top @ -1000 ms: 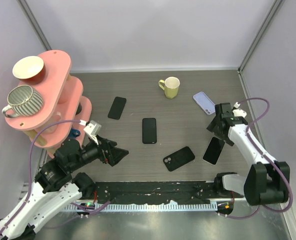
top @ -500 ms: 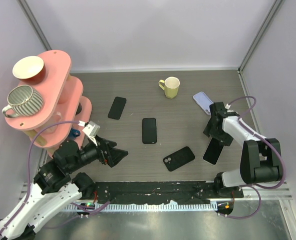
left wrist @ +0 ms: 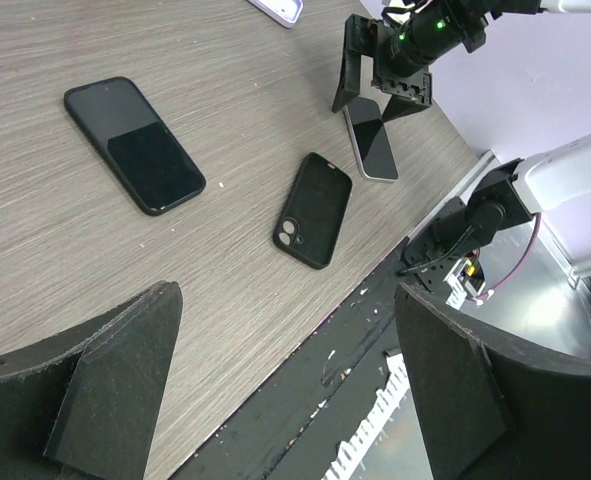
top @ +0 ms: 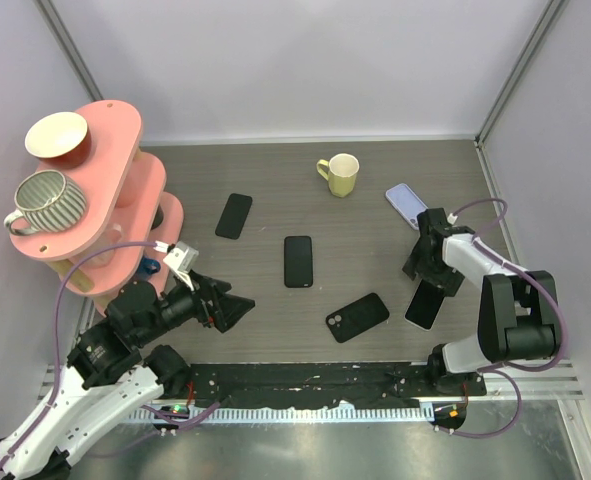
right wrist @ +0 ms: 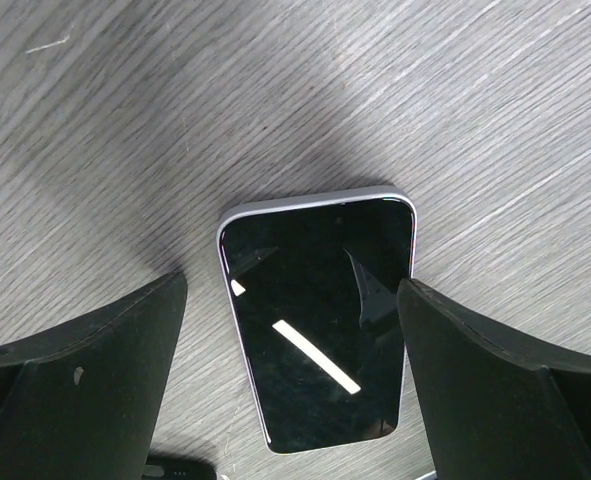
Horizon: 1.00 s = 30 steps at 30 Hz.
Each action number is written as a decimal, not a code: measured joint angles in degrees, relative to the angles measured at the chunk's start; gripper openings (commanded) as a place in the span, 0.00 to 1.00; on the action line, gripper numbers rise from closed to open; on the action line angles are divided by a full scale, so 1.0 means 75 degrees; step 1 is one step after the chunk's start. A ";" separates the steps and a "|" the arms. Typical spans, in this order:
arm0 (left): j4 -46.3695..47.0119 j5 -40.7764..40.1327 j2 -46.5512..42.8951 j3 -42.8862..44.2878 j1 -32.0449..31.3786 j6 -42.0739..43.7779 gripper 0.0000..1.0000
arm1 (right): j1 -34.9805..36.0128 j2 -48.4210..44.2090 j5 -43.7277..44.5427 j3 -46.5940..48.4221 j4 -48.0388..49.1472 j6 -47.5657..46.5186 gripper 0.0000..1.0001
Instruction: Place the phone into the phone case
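Observation:
A phone (right wrist: pixel 315 320) with a black screen and a pale lilac rim lies flat on the wooden table, at the right in the top view (top: pixel 425 303). My right gripper (right wrist: pixel 293 300) is open and low over the phone's far end, one finger on each side, not gripping it (top: pixel 427 272). A black phone case (top: pixel 357 316) with a camera cut-out lies left of the phone; it also shows in the left wrist view (left wrist: pixel 313 210). My left gripper (top: pixel 243 308) is open and empty above the near left of the table (left wrist: pixel 285 340).
A lilac case (top: pixel 407 203) lies behind the right gripper. Two black phones (top: pixel 298 260) (top: pixel 234 215) lie mid-table. A yellow mug (top: pixel 340 174) stands at the back. A pink tiered shelf (top: pixel 125 190) with cups stands at the left. A black rail (top: pixel 315 378) runs along the near edge.
My right gripper has moved left and nearer, down over the far end of the lilac-rimmed phone. The left arm has stayed still.

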 measured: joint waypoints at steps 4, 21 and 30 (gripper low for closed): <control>-0.0009 -0.0032 0.0000 0.0000 0.0000 0.0000 0.91 | 0.0000 0.0012 -0.0181 -0.0006 0.0105 -0.0070 0.81; -0.0006 -0.0134 0.2314 0.0195 -0.0175 -0.0388 0.79 | 0.0000 -0.0221 -0.1920 -0.0198 0.1154 -0.0399 0.66; 0.0574 -0.1894 0.4301 0.0542 -0.1705 -0.2104 0.71 | -0.0003 -0.1148 -0.0866 0.0271 0.0344 0.0201 0.79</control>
